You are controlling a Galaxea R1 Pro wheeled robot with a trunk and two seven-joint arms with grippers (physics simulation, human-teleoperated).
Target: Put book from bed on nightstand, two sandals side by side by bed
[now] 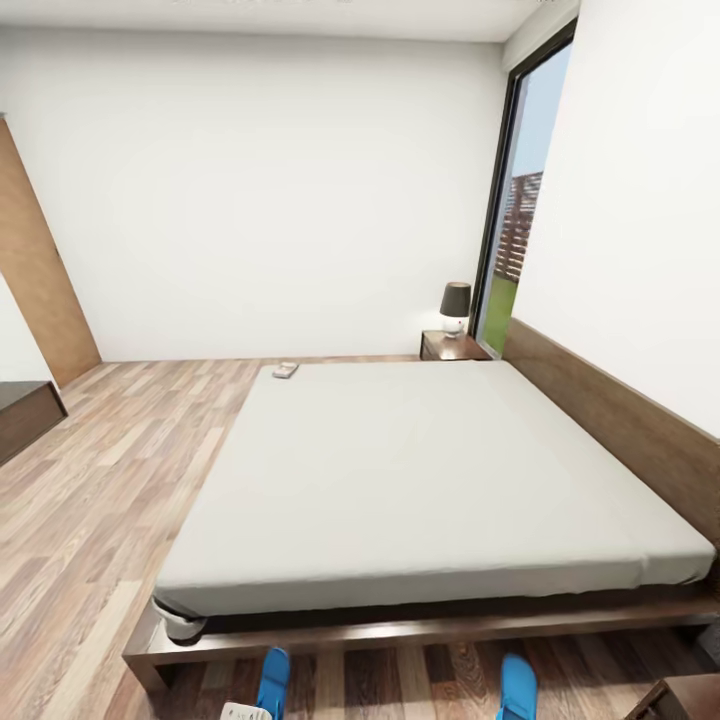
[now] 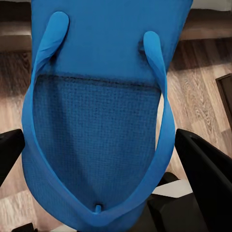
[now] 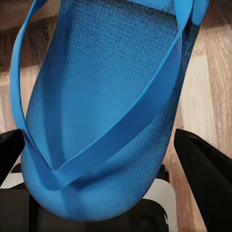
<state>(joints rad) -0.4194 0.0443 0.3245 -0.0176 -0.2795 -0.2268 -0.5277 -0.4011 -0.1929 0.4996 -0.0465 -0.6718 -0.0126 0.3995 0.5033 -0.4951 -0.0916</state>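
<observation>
The bed (image 1: 430,620) has a dark wood frame and a light-grey mattress. The book (image 1: 285,370) lies as a small flat shape on the mattress's far left corner. A nightstand (image 1: 455,347) stands beyond the bed beside the headboard. Two bright-blue sandals show at the near foot of the bed, one on the left (image 1: 272,683) and one on the right (image 1: 517,687). My left gripper (image 2: 99,159) is shut on the left sandal (image 2: 96,111), sole between the black fingers (image 2: 208,169). The right gripper (image 3: 99,159) is shut on the right sandal (image 3: 106,96).
A lamp (image 1: 455,305) stands on the far nightstand, next to a tall window (image 1: 520,210). A second dark cabinet corner (image 1: 690,700) sits at the near right. Low dark furniture (image 1: 25,415) and a wooden door (image 1: 35,270) are at the left, with wood-plank floor (image 1: 110,480) between.
</observation>
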